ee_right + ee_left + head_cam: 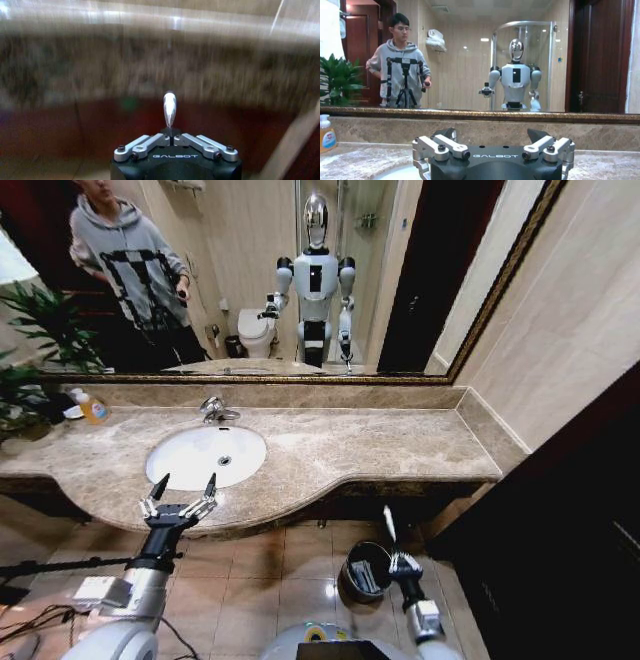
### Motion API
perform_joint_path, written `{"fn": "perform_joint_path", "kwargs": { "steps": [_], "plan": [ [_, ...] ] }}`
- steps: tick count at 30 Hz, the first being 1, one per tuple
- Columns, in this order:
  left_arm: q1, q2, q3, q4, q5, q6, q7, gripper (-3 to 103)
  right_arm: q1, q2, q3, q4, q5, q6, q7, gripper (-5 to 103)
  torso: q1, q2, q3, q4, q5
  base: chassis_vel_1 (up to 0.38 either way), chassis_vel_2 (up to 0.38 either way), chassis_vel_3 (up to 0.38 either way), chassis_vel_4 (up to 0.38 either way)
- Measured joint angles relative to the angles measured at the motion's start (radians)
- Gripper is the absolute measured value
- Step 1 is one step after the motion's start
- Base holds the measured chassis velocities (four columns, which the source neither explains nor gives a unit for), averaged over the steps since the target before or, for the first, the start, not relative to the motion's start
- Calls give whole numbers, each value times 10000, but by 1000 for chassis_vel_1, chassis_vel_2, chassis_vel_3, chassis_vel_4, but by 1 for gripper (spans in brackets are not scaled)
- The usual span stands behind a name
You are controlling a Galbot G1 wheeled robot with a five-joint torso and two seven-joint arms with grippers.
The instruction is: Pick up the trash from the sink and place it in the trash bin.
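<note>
The white oval sink (170,463) is set in the marble counter, and I see nothing in its basin but the drain. My left gripper (184,484) hovers open and empty over the counter's front edge, just before the basin; in the left wrist view the left gripper (492,133) faces the mirror. In front of the counter's edge, at about its height, my right gripper (392,546) is shut on a thin white stick (388,525), higher than the trash bin (349,564). The stick (169,107) juts straight out from the right gripper (170,132). White tubes (365,578) lie inside the bin.
A chrome faucet (213,410) stands behind the basin. An orange soap bottle (93,408) and a plant (35,330) are at the counter's far left. The counter edge overhangs the tiled floor (270,565) where the bin stands. A dark wall (560,530) is on the right.
</note>
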Motion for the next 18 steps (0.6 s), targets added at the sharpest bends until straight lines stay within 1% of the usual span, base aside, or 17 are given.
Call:
{"fn": "perform_joint_path", "kwargs": {
  "steps": [2,3,4,6,7,9,10,12,14,15,18],
  "plan": [
    [0,0,0,0,0,0,0,100,329,-12,-18,-946,493,-242,-274,0,0,0,1,-1,2,0,0,0,0],
    [0,0,0,-1,0,0,0,100,720,-47,-25,-1715,1064,-589,-506,0,0,0,0,-1,2,0,0,0,0],
    [0,0,0,-1,0,0,0,100,720,-47,-25,-1715,1064,-589,-506,0,0,0,0,-1,2,0,0,0,0],
    [0,0,0,0,0,0,1,100,1334,-86,-42,-2643,1594,-893,-697,0,0,0,1,0,1,0,0,0,0],
    [0,0,1,0,0,0,2,100,1605,-89,-39,-3044,1660,-967,-769,0,0,-1,0,1,2,0,0,0,0],
    [-1,0,0,-1,0,0,0,100,2239,-97,-29,-3923,1660,-1073,-889,0,1,-2,0,3,3,0,0,0,0],
    [-1,0,0,-1,0,0,0,100,2239,-97,-29,-3923,1660,-1073,-889,0,1,-2,0,3,3,0,0,0,0],
    [0,0,0,-1,0,0,0,100,2711,-98,-37,-4642,1642,-1232,-1041,0,2,-2,2,1,1,0,0,0,0],
    [0,0,1,0,0,0,0,100,3297,-85,-59,-5554,1386,-1315,-1184,0,2,-2,1,1,2,0,0,0,0],
    [0,0,1,0,0,0,0,100,3297,-85,-59,-5554,1386,-1315,-1184,0,2,-2,1,1,2,0,0,0,0],
    [0,0,1,0,0,0,1,100,4153,-5,-42,-7291,681,-1127,-1405,0,2,-2,1,0,3,0,0,0,0]
  ]
}}
